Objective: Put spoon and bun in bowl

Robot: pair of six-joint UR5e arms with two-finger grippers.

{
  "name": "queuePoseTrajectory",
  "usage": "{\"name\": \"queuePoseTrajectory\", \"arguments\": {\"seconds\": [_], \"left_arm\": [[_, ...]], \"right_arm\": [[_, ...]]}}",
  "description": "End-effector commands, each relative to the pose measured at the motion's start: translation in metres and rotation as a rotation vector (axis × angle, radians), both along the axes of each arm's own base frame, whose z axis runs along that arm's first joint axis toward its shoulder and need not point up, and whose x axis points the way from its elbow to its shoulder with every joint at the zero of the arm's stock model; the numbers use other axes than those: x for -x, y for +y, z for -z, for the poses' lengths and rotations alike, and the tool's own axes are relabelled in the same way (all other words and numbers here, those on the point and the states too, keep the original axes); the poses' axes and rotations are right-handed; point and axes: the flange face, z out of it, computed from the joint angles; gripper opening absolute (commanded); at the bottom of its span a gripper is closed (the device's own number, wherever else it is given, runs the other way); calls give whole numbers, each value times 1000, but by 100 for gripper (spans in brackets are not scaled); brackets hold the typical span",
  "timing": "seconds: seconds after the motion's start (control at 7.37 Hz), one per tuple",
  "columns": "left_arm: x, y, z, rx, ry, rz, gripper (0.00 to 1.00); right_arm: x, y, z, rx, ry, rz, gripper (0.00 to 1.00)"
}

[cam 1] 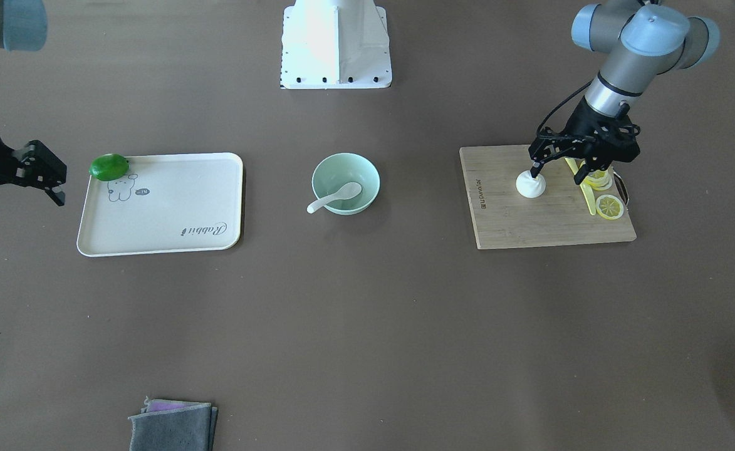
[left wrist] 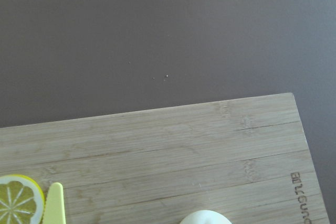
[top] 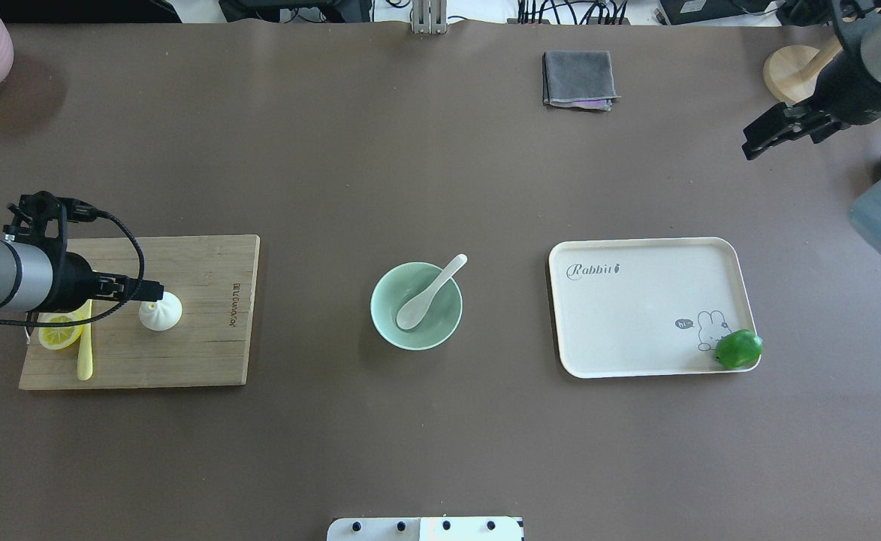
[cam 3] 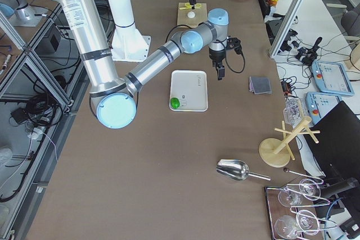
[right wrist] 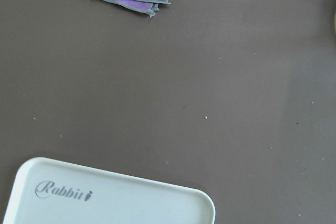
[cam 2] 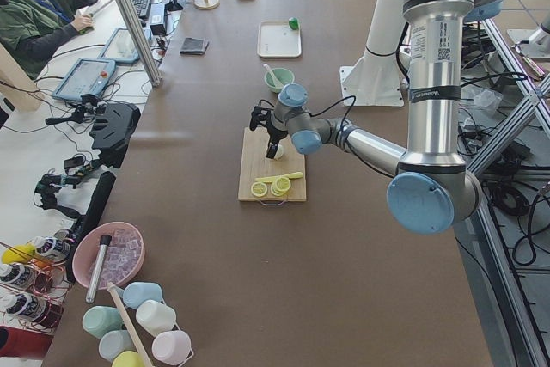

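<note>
Because one finger (cam 1: 535,170) of the left gripper (cam 1: 559,174) sits right over the pleated top of the bun (cam 1: 531,186) rather than beside it, a straight descent would likely squash the bun or shove it across the cutting board (cam 1: 530,222). The fingers stand apart, holding nothing. The other one hangs by the lemon slices (cam 1: 609,207) and yellow knife (cam 1: 588,197) (a careless close could catch those too).

The bun sits well off to the robot's left of the bowl (cam 1: 368,198), pinched tip pointing up. It is round, so it has no real long axis. The spoon (cam 1: 336,196) is already in the bowl, scoop inside and handle over the rim. Its long axis runs diagonally, with the handle pointing away from the robot and toward its right. A bun dropped on that handle could flip the spoon out.

The right gripper (cam 1: 21,202), fingers apart and empty, hangs far off the bowl's other side.
</note>
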Motion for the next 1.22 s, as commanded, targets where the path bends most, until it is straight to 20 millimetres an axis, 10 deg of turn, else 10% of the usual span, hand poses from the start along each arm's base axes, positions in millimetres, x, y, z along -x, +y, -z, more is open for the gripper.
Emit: {"name": "queuePoseTrajectory", "arguments": {"seconds": [0.0, 0.41, 0.81, 1.09], "left_arm": [[-31, 5, -10, -21, -35, -7, 93], [-36, 10, -5, -31, -29, -25, 3], [-37, 10, 35, -69, 37, -18, 0], [-61, -7, 102, -67, 165, 30, 0]], "right_arm": [[-37, 7, -35, -31, -7, 59, 100], [-39, 7, -35, -29, -11, 54, 100], [-41, 9, -38, -28, -8, 55, 100], [-46, 15, -50, -24, -6, 52, 100]]}}
